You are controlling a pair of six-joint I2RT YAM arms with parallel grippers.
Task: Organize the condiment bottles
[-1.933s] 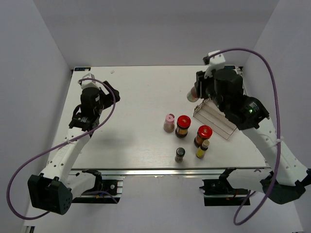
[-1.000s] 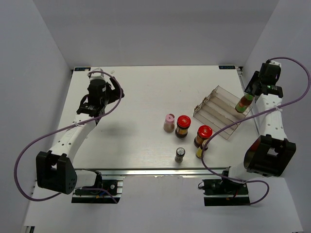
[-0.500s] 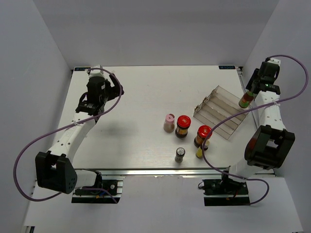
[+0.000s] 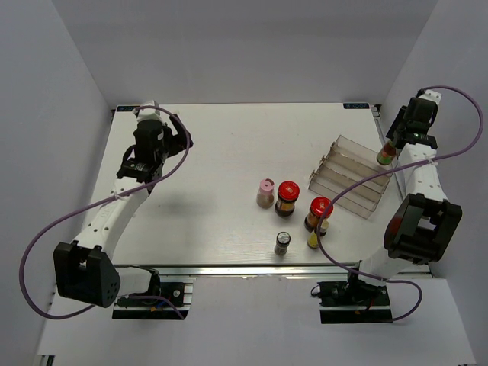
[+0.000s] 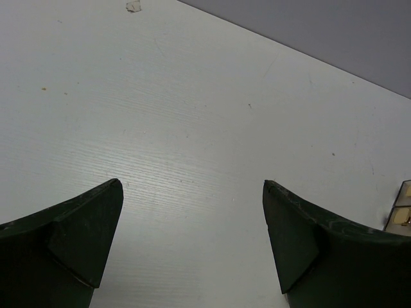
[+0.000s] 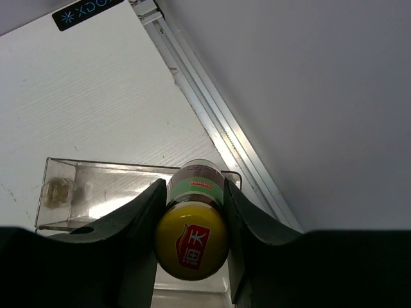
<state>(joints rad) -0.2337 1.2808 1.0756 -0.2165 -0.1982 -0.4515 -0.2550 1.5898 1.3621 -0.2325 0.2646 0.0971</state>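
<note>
Slim yellow-capped bottle sat gripped in the right gripper by the far end of the clear stepped plastic rack, 5 other small bottles stood together on the white table, and the left gripper hung wide open.

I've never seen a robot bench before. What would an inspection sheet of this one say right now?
Surface: white table.
Job's things: pink-capped shaker, two red-lidded jars, slim yellow-capped bottle and grey-capped shaker grouped front-right; second yellow-capped bottle held at clear stepped plastic rack.
Clutter: small pale scrap, far edge.
Grippers: left gripper open, empty; right gripper shut on second yellow-capped bottle.
Cables: purple cables loop off both arms.
Surroundings: plain grey walls.
</note>
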